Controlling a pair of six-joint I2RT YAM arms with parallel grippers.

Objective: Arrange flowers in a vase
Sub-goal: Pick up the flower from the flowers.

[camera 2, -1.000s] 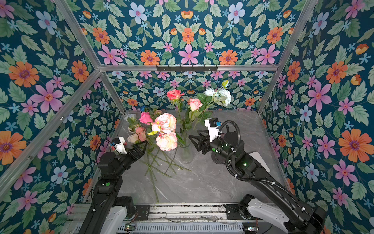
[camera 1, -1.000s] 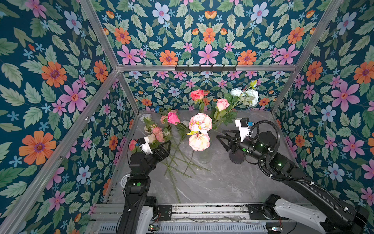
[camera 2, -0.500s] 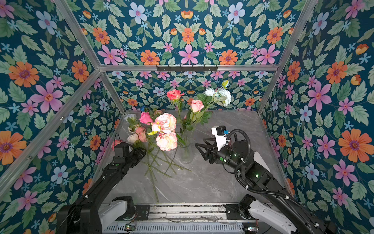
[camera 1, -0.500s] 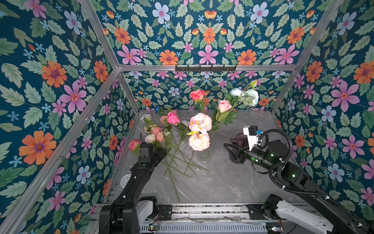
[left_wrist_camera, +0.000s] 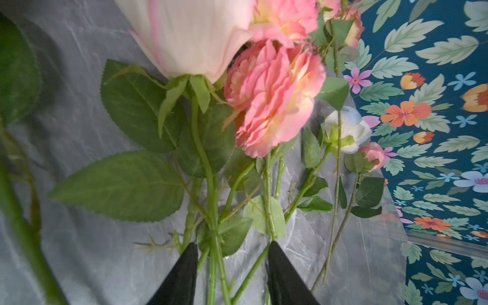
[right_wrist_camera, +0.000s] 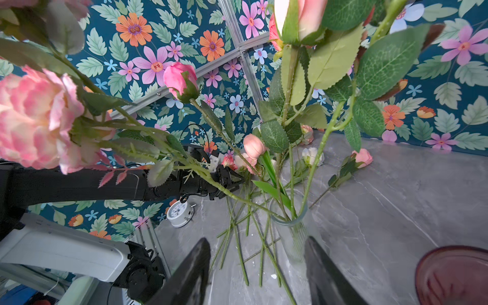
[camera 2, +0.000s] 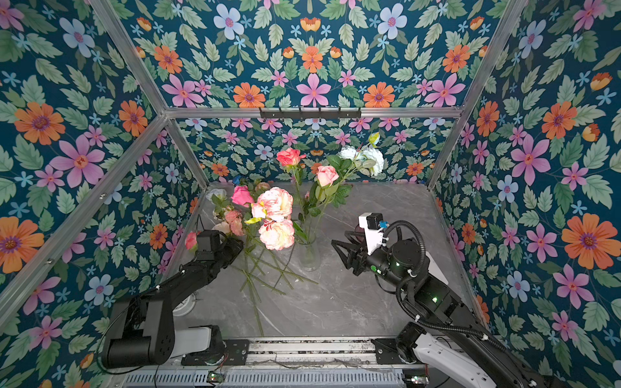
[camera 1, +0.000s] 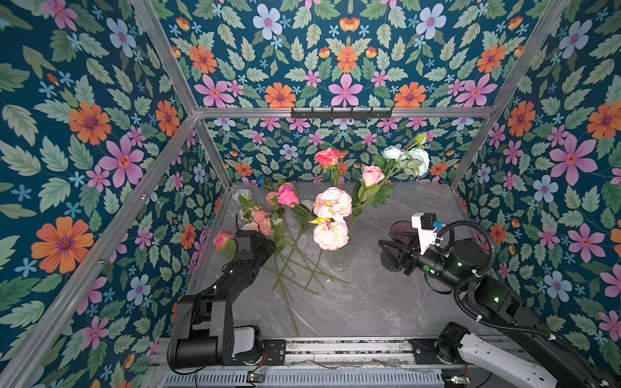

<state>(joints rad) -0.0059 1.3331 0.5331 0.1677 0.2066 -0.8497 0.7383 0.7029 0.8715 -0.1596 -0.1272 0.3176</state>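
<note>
- I count two vases (camera 2: 309,257) on the surface (camera 1: 369,309), one holding about four stems (right_wrist_camera: 290,179).
- Loose flowers (camera 1: 263,221) lie left of it; too tangled to count.
- Left fingers (left_wrist_camera: 184,274): half-parted, straddling loose stems, not clamped.
- Right fingers (right_wrist_camera: 190,274): apart, empty, near the vase.

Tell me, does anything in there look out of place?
A small white alarm clock sits on the grey table by the left arm, unrelated to the job. Several flowers lie loose, stems crossed, beside the glass vase.

Front table (camera 1: 369,309) lies bare; loose stems (camera 1: 289,265) clutter the left, and the vase (camera 2: 309,257), seemingly beside them, blocks the middle.
</note>
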